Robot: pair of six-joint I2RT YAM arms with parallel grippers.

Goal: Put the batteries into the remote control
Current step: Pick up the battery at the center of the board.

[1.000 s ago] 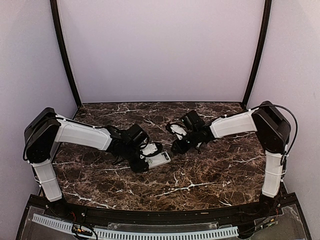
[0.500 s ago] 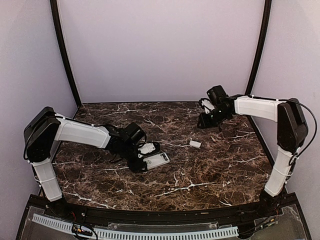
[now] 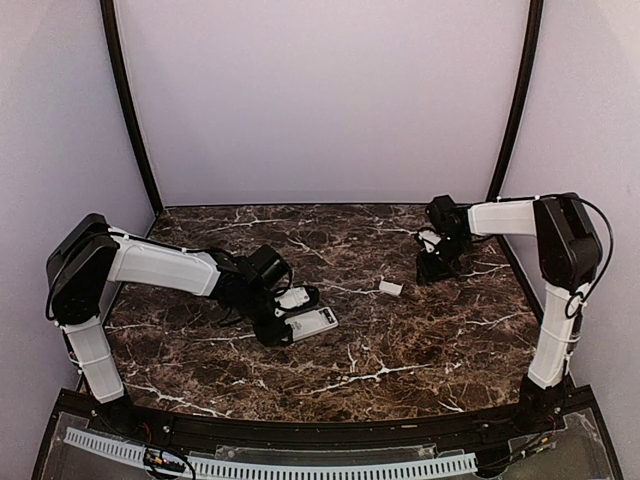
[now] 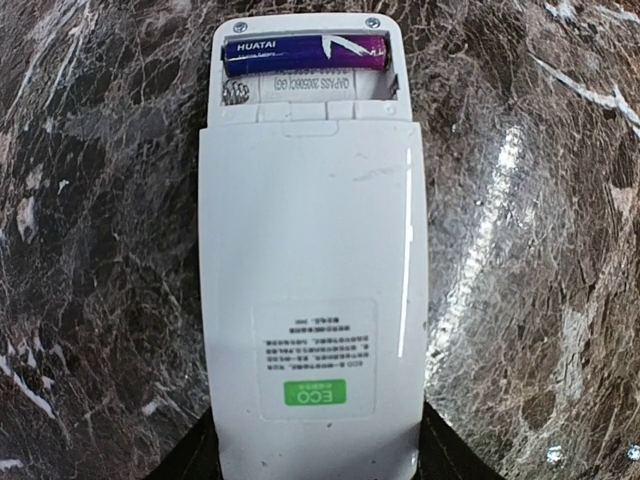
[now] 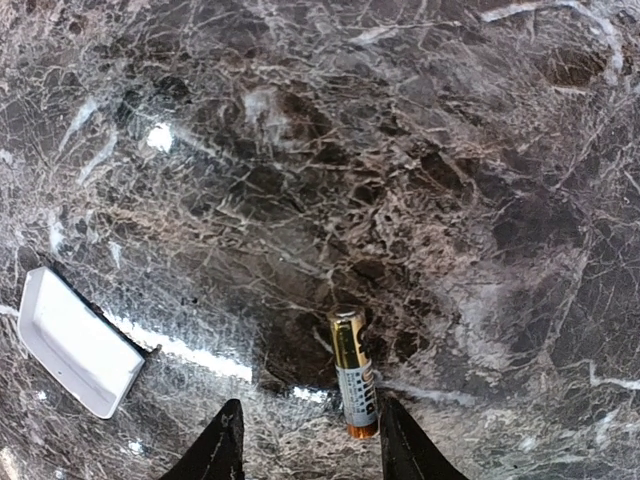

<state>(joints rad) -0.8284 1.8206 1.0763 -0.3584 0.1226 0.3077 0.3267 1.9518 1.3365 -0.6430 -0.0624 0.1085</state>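
The white remote control (image 4: 310,260) lies back side up on the marble table, its battery bay uncovered at the far end. One purple battery (image 4: 305,52) sits in the bay, beside a bare slot with a spring (image 4: 234,93). My left gripper (image 4: 315,462) is shut on the remote's near end; in the top view the gripper (image 3: 278,328) holds the remote (image 3: 314,320) left of centre. My right gripper (image 5: 312,452) is open just above the table at the far right (image 3: 437,266). A gold and grey battery (image 5: 354,385) lies between its fingers, close to the right finger (image 5: 400,448).
A small flat white cover piece (image 3: 391,288) lies on the table between the arms and shows at the left of the right wrist view (image 5: 75,342). Walls close in the table at the back and both sides.
My right arm has swung from the table's centre to the far right and come down over the loose battery. The left arm and the remote have barely moved.
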